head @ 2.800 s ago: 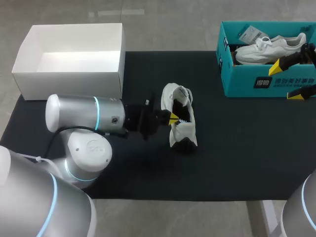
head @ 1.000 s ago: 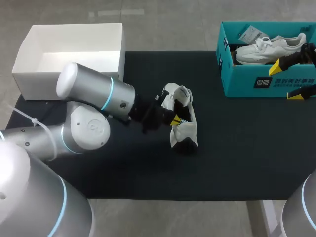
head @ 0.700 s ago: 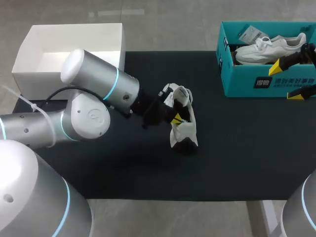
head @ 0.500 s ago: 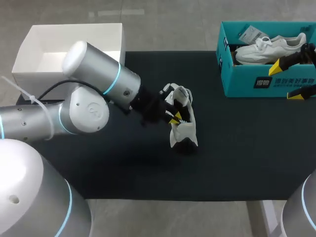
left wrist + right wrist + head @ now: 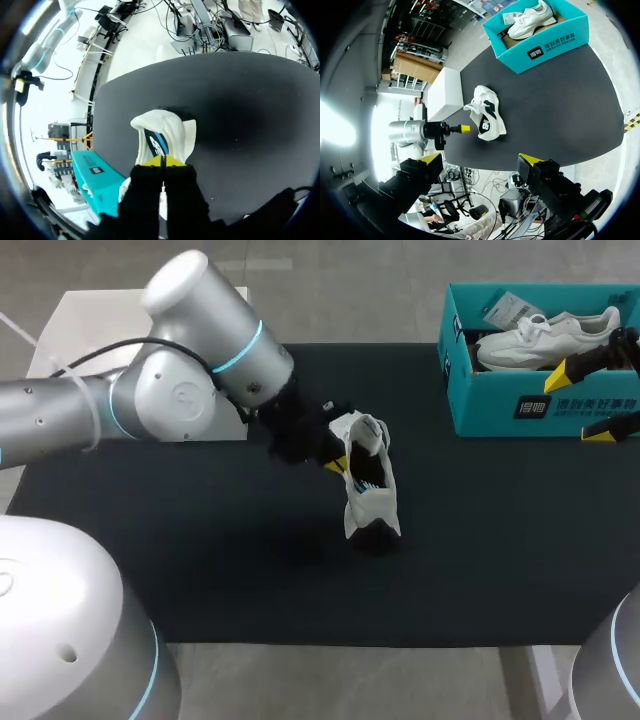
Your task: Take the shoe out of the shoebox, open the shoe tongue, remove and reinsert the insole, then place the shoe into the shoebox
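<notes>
- The left gripper [image 5: 162, 161] has its two yellow tips pressed together. They lie against the edge of the shoe's opening. Whether a thin piece of the shoe is between them, I cannot tell.
- The shoe [image 5: 366, 480] is white with a dark inside. It lies about in the middle of the black table [image 5: 500, 540], outside any box.
- The left arm [image 5: 190, 360] comes in over the white box [image 5: 60, 325], which stands at the far left corner.
- The right gripper [image 5: 480, 160] has its fingers spread wide and holds nothing. It is near the right end of the teal shoebox [image 5: 540, 405], well apart from the shoe.
- In the teal shoebox lies a second white shoe [image 5: 545, 338].
</notes>
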